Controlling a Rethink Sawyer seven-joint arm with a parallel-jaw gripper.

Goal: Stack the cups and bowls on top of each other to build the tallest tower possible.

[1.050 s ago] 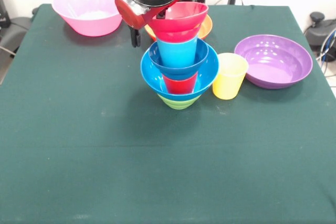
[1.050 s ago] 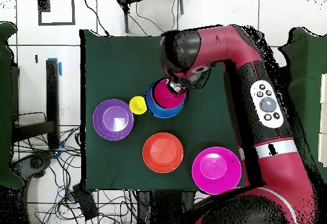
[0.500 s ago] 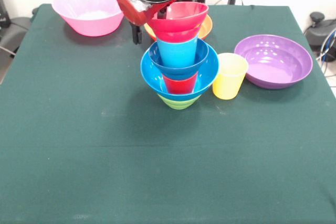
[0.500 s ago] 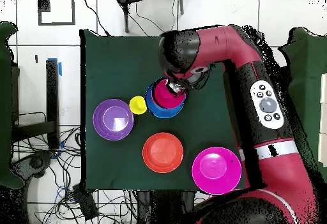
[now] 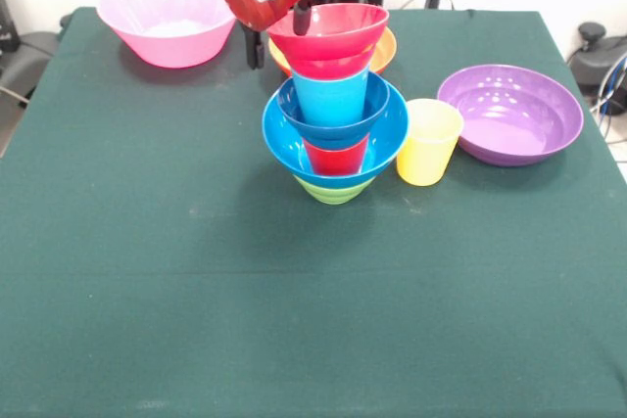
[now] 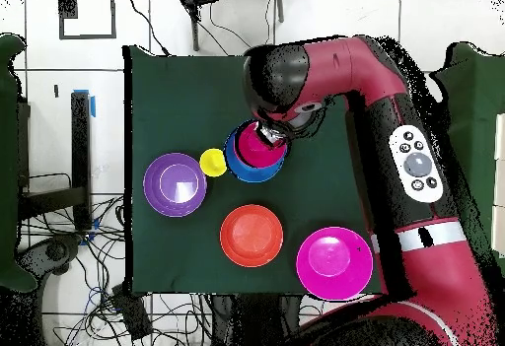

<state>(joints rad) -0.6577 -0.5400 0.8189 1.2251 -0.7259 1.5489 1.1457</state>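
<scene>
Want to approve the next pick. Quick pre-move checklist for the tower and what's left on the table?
1. Small red bowl seated on the sky-blue cup: not quite, sits tilted, left side lower.
2. Tower upright: ok, no visible lean.
3. Gripper free of the red bowl: cannot tell; one finger overlaps the rim.
4. Yellow cup ready to pick: ok, upright beside the tower, close to the large blue bowl.
5. Spare bowls clear: ok, pink bowl and purple bowl stand apart.
</scene>
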